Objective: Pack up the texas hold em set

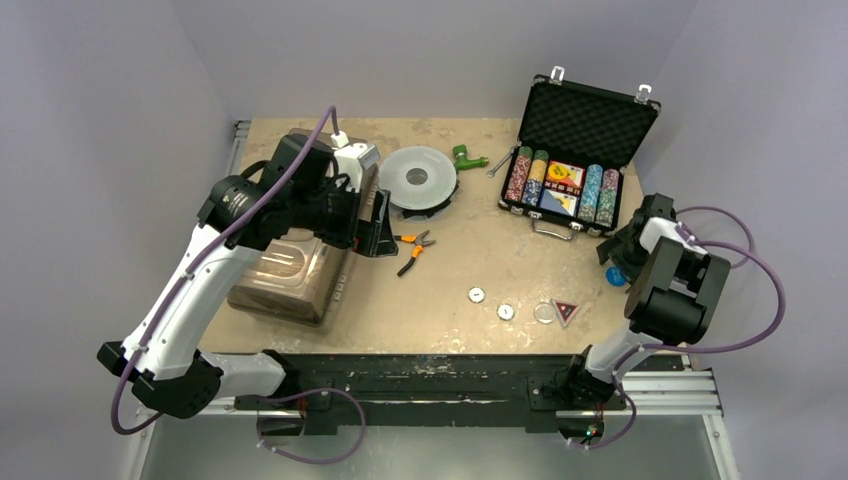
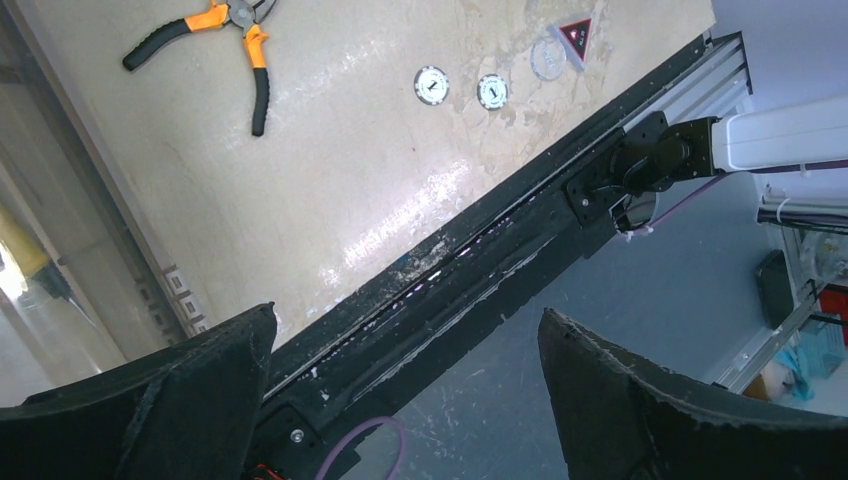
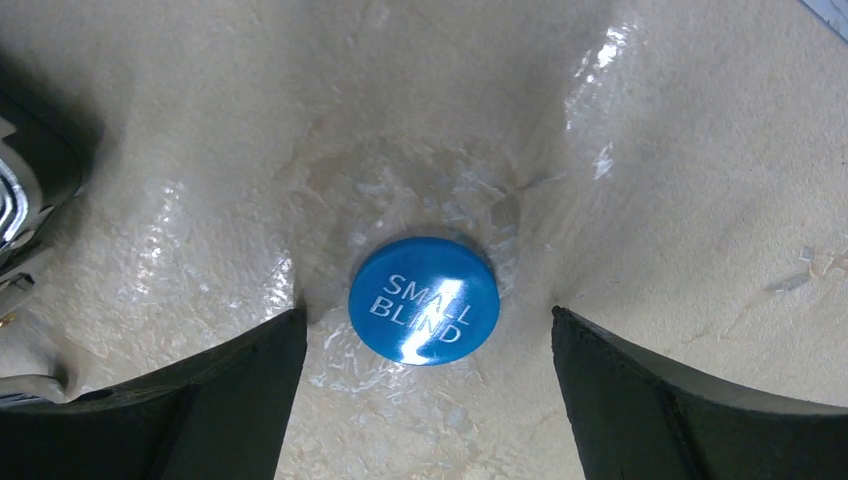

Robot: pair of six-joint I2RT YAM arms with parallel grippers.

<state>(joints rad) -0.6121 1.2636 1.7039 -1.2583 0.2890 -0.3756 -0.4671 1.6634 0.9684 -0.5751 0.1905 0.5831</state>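
The black briefcase [image 1: 590,125] stands open at the far right of the table [image 1: 460,255]. The chip rows [image 1: 598,193] and card deck [image 1: 563,178] already sit in its foam tray, so I judge I'm on the loose buttons. My right gripper [image 3: 425,315] hangs low over the blue small blind button [image 3: 423,300], which lies flat on the table near the case's front right corner. My fingers [image 3: 250,400] stand apart on either side of it, neither touching. The next move, as I see it, is to sink, pinch across the thin rim and lift it to the case; a flat disc on a glossy top may well slip. My left gripper [image 2: 405,315], jaws wide with nothing between them, hovers by the clear bin [image 1: 290,270]. Pale lilac walls enclose a beige, scuffed, shiny tabletop. On it lie a grey spool [image 1: 418,178], orange-handled pliers [image 1: 413,250], two white round buttons [image 1: 476,294], a clear disc [image 1: 543,312] and a red triangular button [image 1: 566,312].
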